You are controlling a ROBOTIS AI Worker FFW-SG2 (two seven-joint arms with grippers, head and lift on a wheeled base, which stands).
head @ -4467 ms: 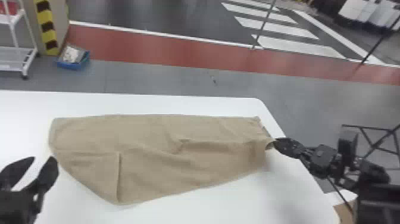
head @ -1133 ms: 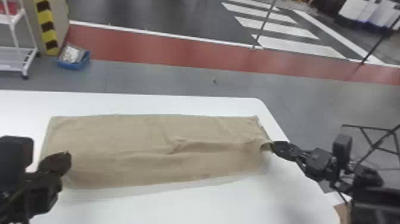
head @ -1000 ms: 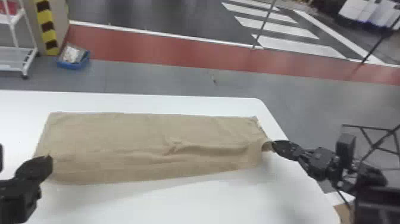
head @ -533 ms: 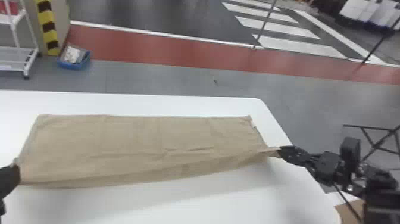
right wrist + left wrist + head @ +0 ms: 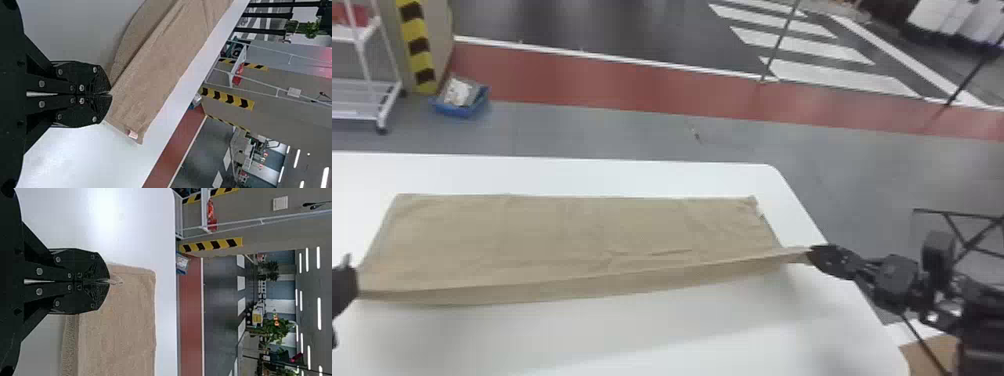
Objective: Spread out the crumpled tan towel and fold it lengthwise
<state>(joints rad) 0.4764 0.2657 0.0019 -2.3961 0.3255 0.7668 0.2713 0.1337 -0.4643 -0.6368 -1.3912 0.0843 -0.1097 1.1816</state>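
The tan towel point(image 5: 572, 235) is lying on the desk point(image 5: 682, 345). The left tool point(image 5: 108, 281), fully closed, is pinching the towel's near left corner; the right tool point(image 5: 110, 93), equally closed, is pinching its near right corner. Uneven pulling would be skewing the fold; shallow grips are risking slipped corners.

The right arm point(image 5: 977, 310) is black, built of blocky, round-edged housings point(image 5: 897, 280) with a small pale patch among them. Its flat black fingers point(image 5: 88, 111) have faceted, blunt outer edges and a finely textured surface near the ends. Round silver screws point(image 5: 42, 104) dot the straight black bars point(image 5: 49, 83) behind; the left arm's black metalwork point(image 5: 35, 262) matches, screws included.
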